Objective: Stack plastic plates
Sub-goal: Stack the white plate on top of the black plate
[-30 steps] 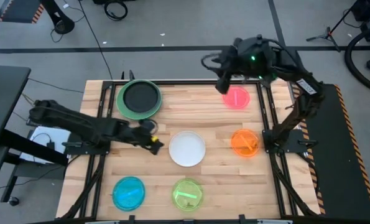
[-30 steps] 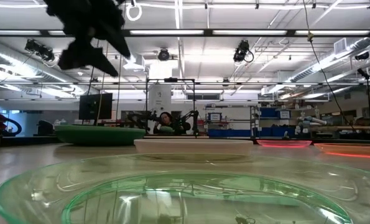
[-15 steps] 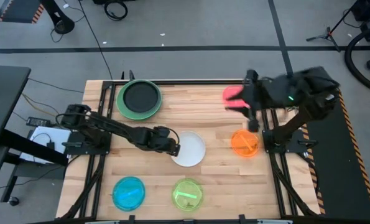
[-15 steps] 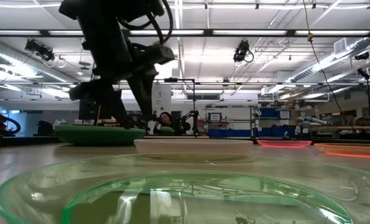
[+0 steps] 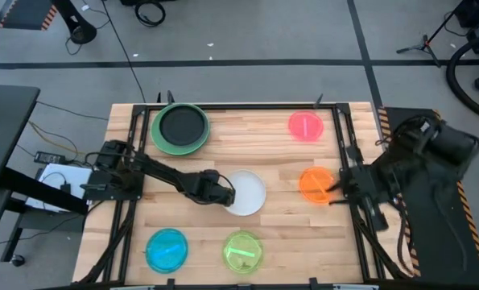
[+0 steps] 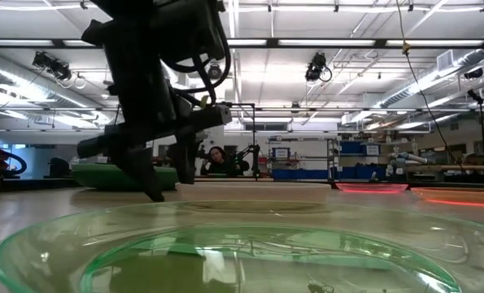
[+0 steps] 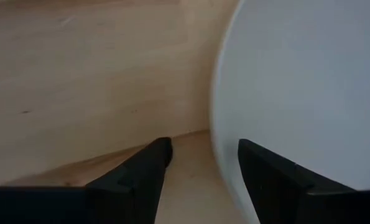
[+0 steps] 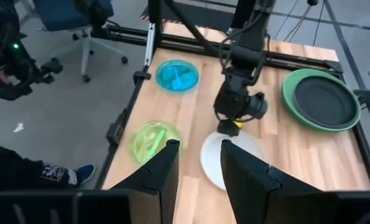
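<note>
Plates are lying spread over the worktop (image 5: 279, 161). Left gripper (image 7: 200, 163) is sitting low with its 2 fingers parted astride the white plate's (image 5: 245, 192) rim, not yet pinching. That plate looks light, stiff and slippery, so the thin edge is probably the only hold. Right gripper (image 8: 197, 158) is hanging open beside the orange plate (image 5: 315, 184).

Pale grained wooden table (image 5: 275, 161) bears a smooth matt white plate (image 5: 247, 193).

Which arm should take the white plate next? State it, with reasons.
Left. The left gripper is down at the white plate's rim, fingers open astride it. The right gripper is off by the orange plate.
</note>
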Robot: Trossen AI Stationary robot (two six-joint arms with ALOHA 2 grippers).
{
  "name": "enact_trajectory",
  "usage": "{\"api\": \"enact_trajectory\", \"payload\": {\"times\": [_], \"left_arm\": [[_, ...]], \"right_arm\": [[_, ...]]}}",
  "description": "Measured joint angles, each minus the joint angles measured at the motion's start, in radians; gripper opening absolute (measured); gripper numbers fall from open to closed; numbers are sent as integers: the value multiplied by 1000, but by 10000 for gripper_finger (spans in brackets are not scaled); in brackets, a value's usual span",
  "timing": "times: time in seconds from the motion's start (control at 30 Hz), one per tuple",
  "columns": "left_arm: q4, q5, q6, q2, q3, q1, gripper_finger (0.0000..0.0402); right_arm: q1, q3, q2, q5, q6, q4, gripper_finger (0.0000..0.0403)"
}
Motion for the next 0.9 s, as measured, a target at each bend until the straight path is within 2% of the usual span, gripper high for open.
{"api": "enact_trajectory", "payload": {"times": [0.17,0.4,0.53,0.7,0.9], "left_arm": [[-7,-14,-46,14,0,-24,163],[-1,7,-84,-1,0,-32,22],[-29,42,-86,-40,-4,-33,16],[-195,35,-84,-189,-5,-9,15],[-451,-2,-61,-404,-4,128,14]], "right_arm": [[85,-49,24,44,102,-2,127],[96,-59,61,44,121,3,127],[93,-59,61,43,86,18,127],[67,-59,58,43,-4,59,127],[-10,-59,57,22,-109,139,127]]}}
